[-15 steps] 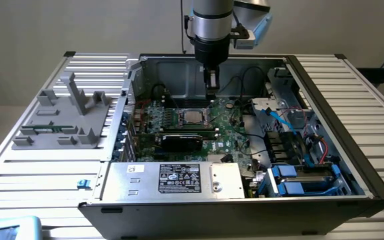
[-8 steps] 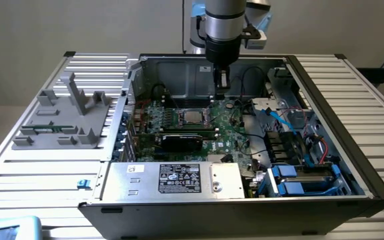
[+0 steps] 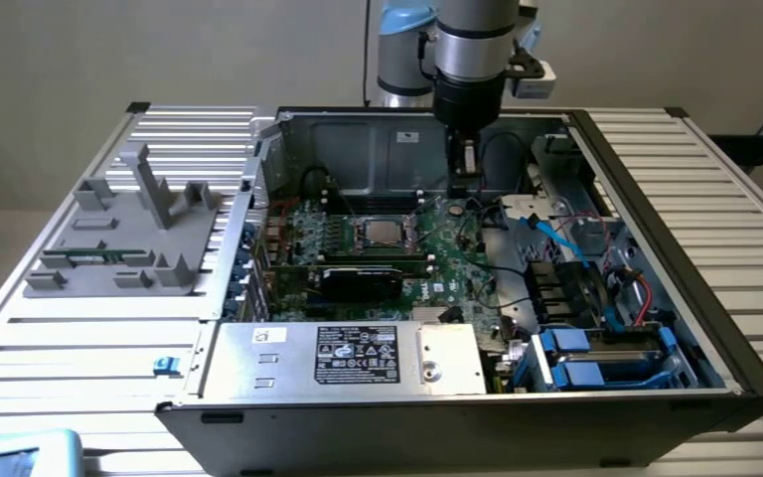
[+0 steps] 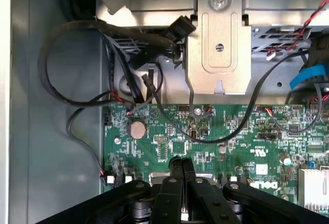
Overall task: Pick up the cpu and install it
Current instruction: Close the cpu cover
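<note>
cpu [image 3: 379, 231] apart from closed, empty tool [image 4: 181, 162]

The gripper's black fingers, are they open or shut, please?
Shut: the two black fingers press together, nothing between them, over the green circuit board.

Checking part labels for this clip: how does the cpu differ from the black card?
The cpu is small, square and shiny silver; the card is longer, rectangular and black. The card lies nearer the silver box than the cpu does. Both sit on the green board.
</note>
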`<state>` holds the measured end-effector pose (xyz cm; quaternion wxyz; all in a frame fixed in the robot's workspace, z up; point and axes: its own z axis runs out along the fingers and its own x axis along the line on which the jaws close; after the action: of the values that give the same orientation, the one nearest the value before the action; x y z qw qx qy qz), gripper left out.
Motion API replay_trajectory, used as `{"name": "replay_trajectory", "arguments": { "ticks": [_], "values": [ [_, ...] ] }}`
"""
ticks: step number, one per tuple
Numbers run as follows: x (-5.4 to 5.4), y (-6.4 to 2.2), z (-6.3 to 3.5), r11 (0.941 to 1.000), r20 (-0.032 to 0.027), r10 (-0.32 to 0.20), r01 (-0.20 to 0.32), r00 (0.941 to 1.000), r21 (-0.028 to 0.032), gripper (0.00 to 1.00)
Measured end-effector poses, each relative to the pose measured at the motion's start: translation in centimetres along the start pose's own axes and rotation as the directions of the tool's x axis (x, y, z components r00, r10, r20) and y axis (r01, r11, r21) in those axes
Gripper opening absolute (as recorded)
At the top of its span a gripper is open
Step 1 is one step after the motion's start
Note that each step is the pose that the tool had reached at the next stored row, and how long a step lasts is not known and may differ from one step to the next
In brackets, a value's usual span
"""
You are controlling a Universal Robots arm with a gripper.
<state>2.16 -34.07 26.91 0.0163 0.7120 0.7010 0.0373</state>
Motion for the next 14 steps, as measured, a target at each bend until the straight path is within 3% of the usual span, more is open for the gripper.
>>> {"name": "replay_trajectory", "arguments": {
  "ticks": [5,14],
  "values": [
    [0.0,0.87,0.69,1.0000,0.0000,0.000,0.000,1.0000,0.0000,0.11],
    [-0.1,1.11,2.35,1.0000,-0.0002,0.000,0.000,1.0000,0.0021,0.11]
  ]
}}
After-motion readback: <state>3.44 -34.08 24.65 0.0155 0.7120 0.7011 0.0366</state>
